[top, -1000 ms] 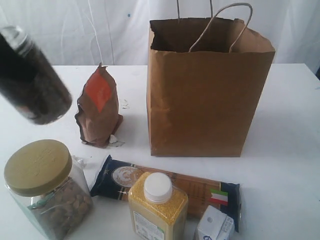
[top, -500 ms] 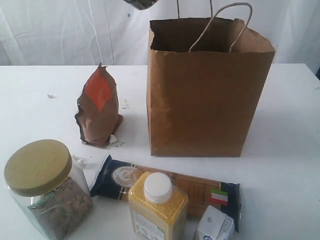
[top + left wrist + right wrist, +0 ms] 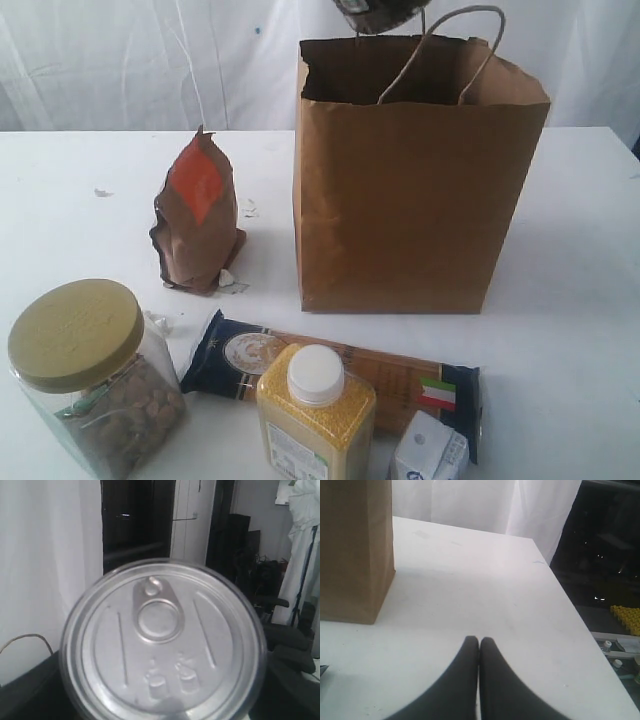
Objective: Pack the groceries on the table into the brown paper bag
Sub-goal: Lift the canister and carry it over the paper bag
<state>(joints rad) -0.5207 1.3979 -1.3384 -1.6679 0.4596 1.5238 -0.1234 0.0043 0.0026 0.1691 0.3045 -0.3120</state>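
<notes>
Clearly the risk sits at the mouth of the tall kraft-brown paper bag (image 3: 410,200), which stands somewhat right of centre on the white desk (image 3: 580,250). The dark-filled clear jar with a silver pull-tab lid (image 3: 380,12) hangs at the top of the exterior view, over the left part of the bag's opening. How far back it is cannot be told. The left fingers are not visible, but the jar is in mid-air with its lid filling the left wrist view, so they are judged to be clamped wide around it.

Released from this height, the jar could strike the rim, snag a thin twisted cord handle (image 3: 404,64), or land hard enough to topple or split the unsupported bag. Nothing steadies the bag. The right fingers (image 3: 479,642) are pressed together, empty, low over bare desk well to the bag's right.

The bag's inside is in shadow, so its contents cannot be told. At near left, a clear jar with an olive-gold lid (image 3: 95,380) holds brown round pieces. Right of it, the white-capped bottle (image 3: 315,420) is filled with yellow grain. The small white carton (image 3: 430,452), the crumpled brown orange-labelled pouch (image 3: 197,215) and the long blue-ended spaghetti pack (image 3: 345,365) are closed.
</notes>
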